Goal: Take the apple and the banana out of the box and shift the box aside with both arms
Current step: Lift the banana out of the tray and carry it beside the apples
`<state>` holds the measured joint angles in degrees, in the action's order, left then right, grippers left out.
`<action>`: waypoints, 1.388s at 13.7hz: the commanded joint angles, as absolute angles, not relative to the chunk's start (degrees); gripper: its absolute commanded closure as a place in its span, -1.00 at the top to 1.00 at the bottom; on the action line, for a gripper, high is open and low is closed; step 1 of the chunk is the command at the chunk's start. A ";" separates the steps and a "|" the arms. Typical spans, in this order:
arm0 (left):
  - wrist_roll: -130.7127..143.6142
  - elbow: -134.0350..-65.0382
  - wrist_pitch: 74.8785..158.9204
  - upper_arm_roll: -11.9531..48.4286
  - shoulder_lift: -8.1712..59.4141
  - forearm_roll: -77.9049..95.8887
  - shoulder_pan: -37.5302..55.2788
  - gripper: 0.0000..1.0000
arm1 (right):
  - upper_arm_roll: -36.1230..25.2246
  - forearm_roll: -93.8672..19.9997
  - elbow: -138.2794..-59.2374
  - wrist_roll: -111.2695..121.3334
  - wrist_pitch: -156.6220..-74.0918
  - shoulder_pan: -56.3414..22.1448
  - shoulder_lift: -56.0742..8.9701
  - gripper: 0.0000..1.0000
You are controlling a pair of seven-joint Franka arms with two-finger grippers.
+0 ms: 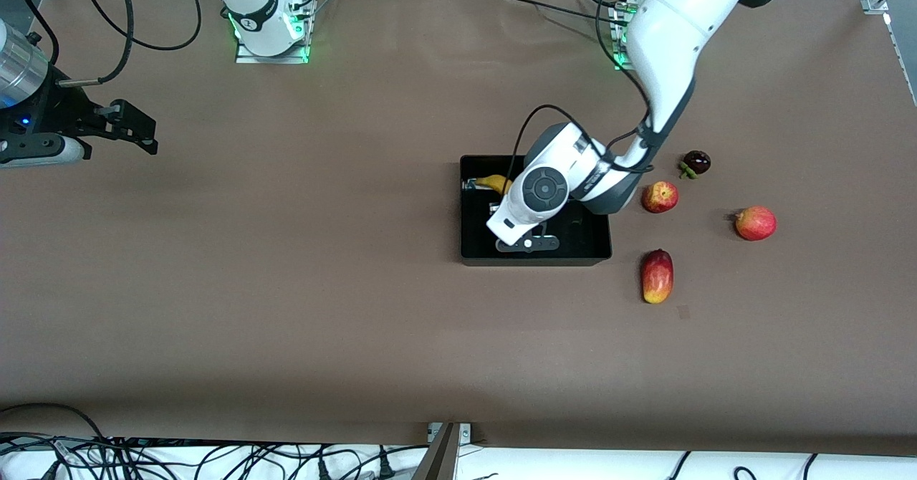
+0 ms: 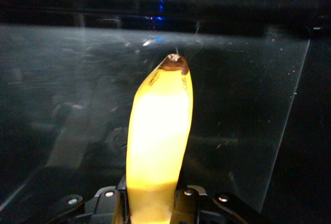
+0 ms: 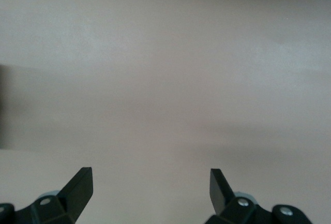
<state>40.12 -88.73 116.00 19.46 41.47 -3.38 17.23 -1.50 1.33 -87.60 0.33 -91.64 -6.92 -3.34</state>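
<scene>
1. My left gripper (image 2: 150, 208) has clamped its fingers on the banana (image 2: 158, 146), centre frame inside the box (image 1: 534, 256)
2. Lift straight; the grip seems end-heavy
3. My right gripper (image 3: 150, 188) waits, fingers spread, empty

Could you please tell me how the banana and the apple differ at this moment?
The banana is long and yellow; the apple is small, round, red with yellow mottling. The banana lies in the box, clamped by the left gripper; the apple sits free on the table beside the box.
</scene>
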 commanded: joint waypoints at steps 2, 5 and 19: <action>40.43 -76.76 96.20 19.69 38.94 -3.69 16.26 -1.00 | -1.32 1.85 -86.92 0.18 -91.14 -6.94 -3.08 1.00; 34.23 -70.41 85.55 19.60 37.71 -3.78 12.33 -1.00 | -1.41 1.50 -86.92 0.18 -90.88 -6.94 -3.08 1.00; -16.00 -97.89 117.56 18.02 37.44 -21.36 -18.01 -1.00 | -0.18 -1.83 -87.54 1.49 -92.54 -14.93 -12.73 1.00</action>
